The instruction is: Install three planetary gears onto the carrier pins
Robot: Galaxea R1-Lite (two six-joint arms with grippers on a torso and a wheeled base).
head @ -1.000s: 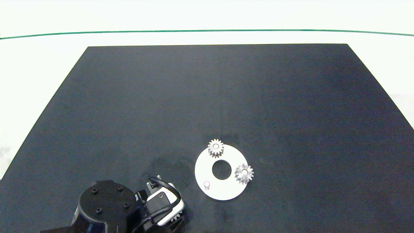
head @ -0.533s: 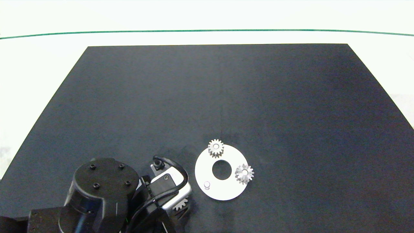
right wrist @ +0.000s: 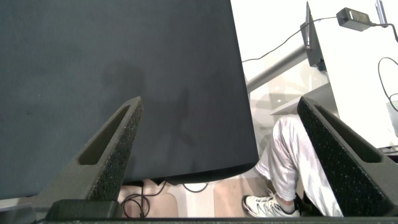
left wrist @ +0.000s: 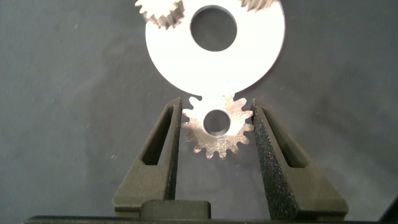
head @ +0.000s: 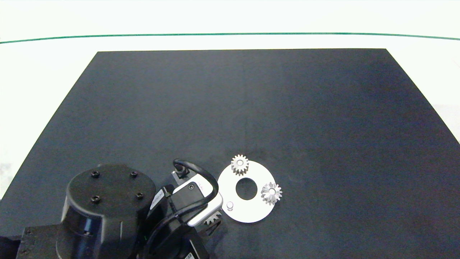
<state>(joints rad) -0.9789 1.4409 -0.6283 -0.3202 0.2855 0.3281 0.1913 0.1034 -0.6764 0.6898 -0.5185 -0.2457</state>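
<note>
Under left tool point(left wrist: 217, 124): third gear point(left wrist: 217, 126) gripped; bare pin point(head: 230, 205) visible beside it.

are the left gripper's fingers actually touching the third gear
Touching. In the left wrist view the left gripper has both fingers pressed against the teeth of the third gear, with no gap on either side.

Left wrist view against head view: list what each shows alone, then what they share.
Only the left wrist view shows the left tool shut on the third small silvery toothed gear, at the disc's edge. Only the head view shows the bare pale pin and the whole black mat. Both show the flat white ring-shaped disc and two mounted gears.
</note>
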